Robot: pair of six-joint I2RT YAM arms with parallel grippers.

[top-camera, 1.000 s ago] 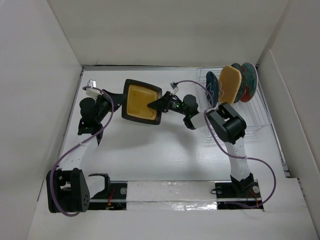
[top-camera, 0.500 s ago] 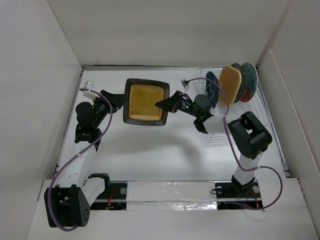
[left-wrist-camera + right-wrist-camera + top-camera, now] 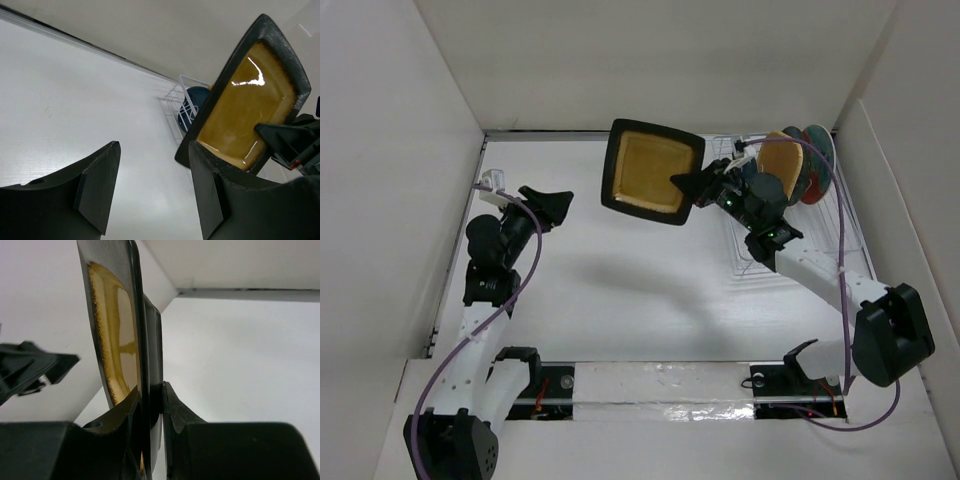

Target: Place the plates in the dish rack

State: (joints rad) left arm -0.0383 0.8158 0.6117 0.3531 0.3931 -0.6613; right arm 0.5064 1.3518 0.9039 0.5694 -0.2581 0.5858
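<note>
White bench (image 3: 620, 300); at its far right corner, the white wire dish rack (image 3: 848, 232), with a tan wooden plate (image 3: 780, 168) and a red-and-teal plate (image 3: 817, 160) upright in it; the black-rimmed square plate (image 3: 653, 172) — mustard-yellow centre — is held tilted above the bench, just left of the rack; the right gripper (image 3: 682, 183) pinches its rim, jaws clamped on either face; the left gripper (image 3: 550, 197) — jaws wide apart, empty — hangs over the bench's left side, apart from the plate.
</note>
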